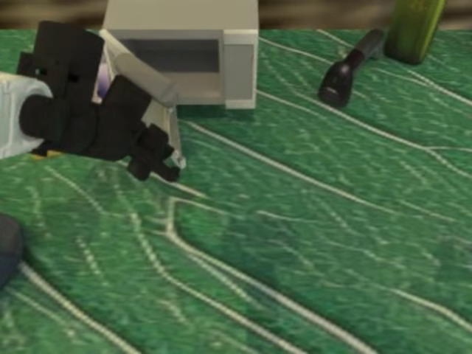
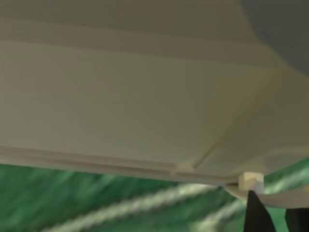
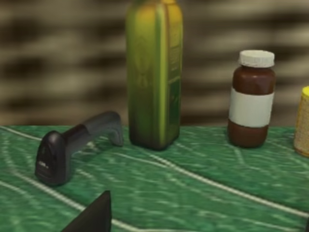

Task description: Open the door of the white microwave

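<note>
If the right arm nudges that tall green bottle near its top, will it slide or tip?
Probably tip: the green bottle stands upright, tall over a narrow base. Its glossy sides may be slippery. If it falls, it could hit the barcode scanner or brown jar beside it.

A dark handheld barcode scanner (image 1: 346, 68) is lying on the green tablecloth (image 1: 310, 243) toward the far right part of the table, with its head pointing to the near side and its handle reaching toward a tall green bottle (image 1: 413, 26). The bottle is standing upright just beside the end of the handle. In the right wrist view, a brown jar (image 3: 251, 99) with a white cap and a white label is standing upright, apart from the bottle, and a yellow object (image 3: 302, 121) is showing only partly at the edge, near the jar. White curved lines are running across the cloth. At the near left edge of the table, a dark rounded object (image 1: 7, 247) is sitting, only partly in view.
</note>
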Available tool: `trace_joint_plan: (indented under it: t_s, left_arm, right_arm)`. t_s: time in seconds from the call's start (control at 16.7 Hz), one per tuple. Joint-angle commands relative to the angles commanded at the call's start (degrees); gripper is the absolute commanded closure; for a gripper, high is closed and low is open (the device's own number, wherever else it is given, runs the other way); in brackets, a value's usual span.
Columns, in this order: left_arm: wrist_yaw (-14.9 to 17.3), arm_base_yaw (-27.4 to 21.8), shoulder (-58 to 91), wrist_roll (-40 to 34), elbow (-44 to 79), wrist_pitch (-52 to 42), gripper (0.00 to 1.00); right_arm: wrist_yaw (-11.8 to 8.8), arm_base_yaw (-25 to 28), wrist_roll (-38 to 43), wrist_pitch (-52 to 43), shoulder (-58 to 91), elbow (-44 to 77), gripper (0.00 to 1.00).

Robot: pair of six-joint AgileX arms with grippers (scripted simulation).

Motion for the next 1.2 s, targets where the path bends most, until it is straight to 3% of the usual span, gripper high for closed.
trace_joint_plan:
  t_s: [0.6,1.2]
  left_arm:
    - [2.93,1.87,-0.35,4.23,-0.12,-1.69,1.0]
    - [2.97,1.91,-0.35,4.32,-0.13,-1.74,1.0]
  right_arm:
    - [0.0,0.0,0.0,0.0,0.0,0.0,0.0]
    - [0.0,0.0,0.0,0.0,0.0,0.0,0.0]
